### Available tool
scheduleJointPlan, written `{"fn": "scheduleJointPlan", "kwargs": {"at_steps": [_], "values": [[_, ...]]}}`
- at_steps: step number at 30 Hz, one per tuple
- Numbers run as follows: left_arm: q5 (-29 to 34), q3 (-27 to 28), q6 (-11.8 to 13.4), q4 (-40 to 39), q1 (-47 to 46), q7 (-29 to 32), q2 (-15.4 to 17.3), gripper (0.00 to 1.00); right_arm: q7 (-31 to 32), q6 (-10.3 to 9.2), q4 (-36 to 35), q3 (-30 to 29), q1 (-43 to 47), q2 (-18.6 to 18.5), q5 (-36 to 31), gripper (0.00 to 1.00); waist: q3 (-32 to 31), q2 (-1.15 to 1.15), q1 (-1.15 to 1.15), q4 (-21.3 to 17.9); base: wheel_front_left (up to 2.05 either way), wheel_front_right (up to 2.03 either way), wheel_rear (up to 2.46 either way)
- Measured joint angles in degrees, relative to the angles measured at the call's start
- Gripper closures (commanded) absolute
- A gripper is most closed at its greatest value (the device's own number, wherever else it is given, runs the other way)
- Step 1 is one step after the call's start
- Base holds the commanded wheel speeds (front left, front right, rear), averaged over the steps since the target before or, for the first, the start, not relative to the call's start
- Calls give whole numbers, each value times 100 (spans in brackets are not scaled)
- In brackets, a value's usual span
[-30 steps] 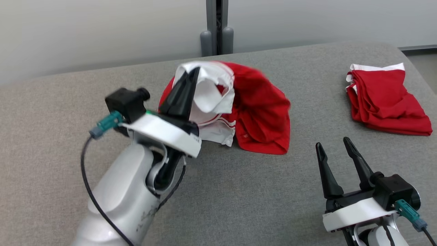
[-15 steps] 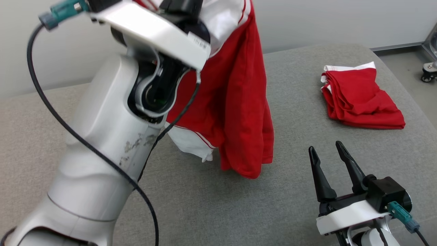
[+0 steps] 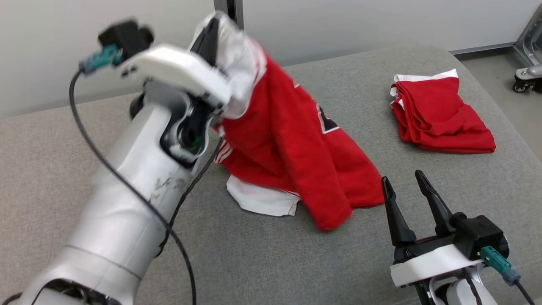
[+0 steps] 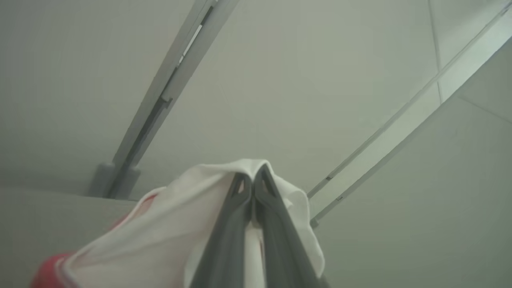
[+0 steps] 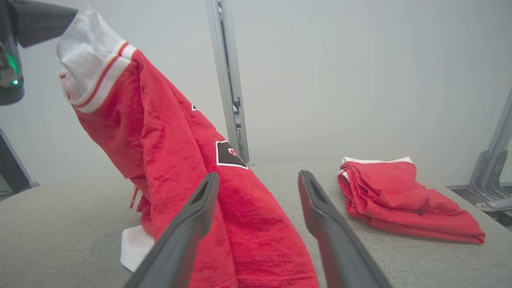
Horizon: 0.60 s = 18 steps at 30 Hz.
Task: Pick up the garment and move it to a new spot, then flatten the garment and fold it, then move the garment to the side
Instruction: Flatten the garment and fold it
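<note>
A red garment point(image 3: 292, 156) with white trim hangs from my left gripper point(image 3: 210, 31), which is raised above the grey surface and shut on the white collar point(image 4: 208, 216). The cloth slopes down to the right, and its lower end and a white sleeve point(image 3: 260, 201) rest on the surface. In the right wrist view the garment point(image 5: 180, 160) shows a dark patch with a white border. My right gripper point(image 3: 402, 180) stands open at the lower right, fingers up, just right of the garment's lower edge and apart from it.
A second red garment point(image 3: 440, 114), folded, with a white edge, lies at the far right of the grey padded table point(image 3: 275, 262). A grey post point(image 3: 228, 10) stands against the wall behind. A metal frame on wheels point(image 3: 527, 63) stands on the floor at the right.
The left gripper has stayed high and swung the garment rightward, so the hanging cloth now drapes onto the surface near the right gripper. The head camera shifted.
</note>
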Motion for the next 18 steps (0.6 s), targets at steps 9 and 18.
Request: {"fn": "scheduleJointPlan", "kwargs": {"at_steps": [9,18], "values": [[300,-48,-513,1259,873,-695,582,100,0,0,-85,-65,23,4,11,0,62,0,0,58,0,0,0],[894,-198,-622,1386,1337,-884,1114,100,0,0,-86,-104,94,5,-36,0,116,0,0,374,0,0,0]]}}
